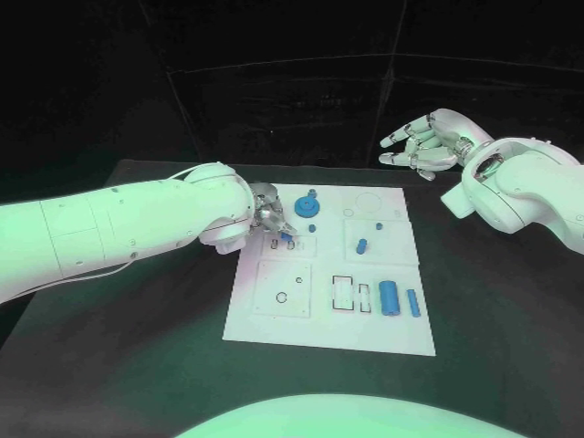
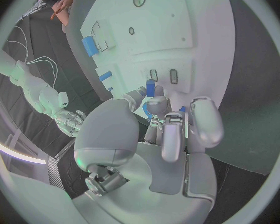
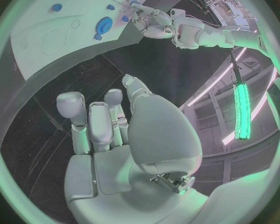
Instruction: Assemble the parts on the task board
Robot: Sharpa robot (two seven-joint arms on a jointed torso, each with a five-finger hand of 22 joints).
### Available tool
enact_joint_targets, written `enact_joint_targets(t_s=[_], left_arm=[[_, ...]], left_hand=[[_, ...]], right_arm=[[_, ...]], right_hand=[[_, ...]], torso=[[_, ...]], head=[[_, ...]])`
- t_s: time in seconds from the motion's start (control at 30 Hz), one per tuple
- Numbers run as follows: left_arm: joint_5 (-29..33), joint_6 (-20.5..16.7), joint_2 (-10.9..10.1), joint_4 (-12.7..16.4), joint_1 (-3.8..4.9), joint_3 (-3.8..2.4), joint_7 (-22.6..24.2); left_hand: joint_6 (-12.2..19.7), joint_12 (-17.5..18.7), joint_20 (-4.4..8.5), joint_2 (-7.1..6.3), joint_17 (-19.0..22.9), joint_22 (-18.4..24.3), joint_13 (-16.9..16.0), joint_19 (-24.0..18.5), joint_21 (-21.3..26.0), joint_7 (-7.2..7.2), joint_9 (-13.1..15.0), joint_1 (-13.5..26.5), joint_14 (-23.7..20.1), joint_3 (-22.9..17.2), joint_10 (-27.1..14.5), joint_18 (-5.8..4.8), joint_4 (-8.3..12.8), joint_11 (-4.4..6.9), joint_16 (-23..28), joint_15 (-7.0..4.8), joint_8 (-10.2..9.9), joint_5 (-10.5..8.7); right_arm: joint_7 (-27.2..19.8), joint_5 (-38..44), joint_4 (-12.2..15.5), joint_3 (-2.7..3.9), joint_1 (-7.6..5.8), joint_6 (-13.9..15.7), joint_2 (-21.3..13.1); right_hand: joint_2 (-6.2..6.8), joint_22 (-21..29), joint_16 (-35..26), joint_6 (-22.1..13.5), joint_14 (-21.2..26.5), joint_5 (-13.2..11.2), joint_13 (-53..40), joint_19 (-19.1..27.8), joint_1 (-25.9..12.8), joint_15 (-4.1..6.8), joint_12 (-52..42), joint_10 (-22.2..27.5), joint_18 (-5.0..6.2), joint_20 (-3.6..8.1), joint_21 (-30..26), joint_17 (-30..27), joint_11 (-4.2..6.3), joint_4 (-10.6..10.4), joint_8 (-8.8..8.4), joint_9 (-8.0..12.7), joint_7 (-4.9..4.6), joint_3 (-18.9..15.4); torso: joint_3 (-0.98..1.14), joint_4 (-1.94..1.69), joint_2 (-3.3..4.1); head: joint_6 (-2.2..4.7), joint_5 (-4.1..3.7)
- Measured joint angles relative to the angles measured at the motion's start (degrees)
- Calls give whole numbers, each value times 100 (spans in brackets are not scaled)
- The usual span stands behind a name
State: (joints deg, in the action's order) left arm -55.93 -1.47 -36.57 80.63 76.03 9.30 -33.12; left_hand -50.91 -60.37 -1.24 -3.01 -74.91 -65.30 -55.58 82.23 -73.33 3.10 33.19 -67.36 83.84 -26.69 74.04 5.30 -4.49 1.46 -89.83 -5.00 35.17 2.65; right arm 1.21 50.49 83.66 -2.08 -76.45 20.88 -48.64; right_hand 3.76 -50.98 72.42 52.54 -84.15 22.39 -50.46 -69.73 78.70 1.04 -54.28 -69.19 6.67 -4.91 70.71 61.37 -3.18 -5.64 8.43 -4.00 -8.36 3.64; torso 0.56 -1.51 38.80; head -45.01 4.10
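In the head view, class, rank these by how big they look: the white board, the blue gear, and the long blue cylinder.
1. White board
2. Blue gear and long blue cylinder: too alike to rank, one round, one long.

White task board flat mid-table; blue gear, pegs lying on it

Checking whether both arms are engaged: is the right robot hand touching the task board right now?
No, the right robot hand hangs open above the black table, beyond the far corner of the task board.
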Motion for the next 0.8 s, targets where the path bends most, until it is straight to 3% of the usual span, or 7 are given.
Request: enact_joint_targets(t_s=[0.27, 0.8], left_arm=[[5, -109, 105, -160, -60, -2, 1], [-40, -28, 230, -193, -128, -8, -9]], left_hand=[[-8, -25, 0, -30, 0, -5, -8, 0, 0, 8, 15, 30, 0, -50, 19, 0, 19, 18, 0, 0, 0, -1], [-9, -46, 0, -56, 0, -14, -23, 0, 0, 10, 25, 66, 0, -130, 37, 0, 35, -2, 0, 0, 23, 22]], right_arm=[[2, 0, -22, 0, 0, -4, 44], [14, 3, -38, 0, 0, -12, 75]], right_hand=[[0, -1, 0, 0, 0, 0, 0, 0, 0, 0, 0, 0, 0, 0, 0, 0, 0, 0, 0, 0, 0, 0], [0, 10, 0, 0, 0, 0, 13, 0, 0, 0, 0, 0, 0, 0, 0, -1, 0, -16, 0, 0, 0, 16]], torso=[[4, 11, 12], [1, 10, 12]], head=[[-38, 3], [-108, 8]])
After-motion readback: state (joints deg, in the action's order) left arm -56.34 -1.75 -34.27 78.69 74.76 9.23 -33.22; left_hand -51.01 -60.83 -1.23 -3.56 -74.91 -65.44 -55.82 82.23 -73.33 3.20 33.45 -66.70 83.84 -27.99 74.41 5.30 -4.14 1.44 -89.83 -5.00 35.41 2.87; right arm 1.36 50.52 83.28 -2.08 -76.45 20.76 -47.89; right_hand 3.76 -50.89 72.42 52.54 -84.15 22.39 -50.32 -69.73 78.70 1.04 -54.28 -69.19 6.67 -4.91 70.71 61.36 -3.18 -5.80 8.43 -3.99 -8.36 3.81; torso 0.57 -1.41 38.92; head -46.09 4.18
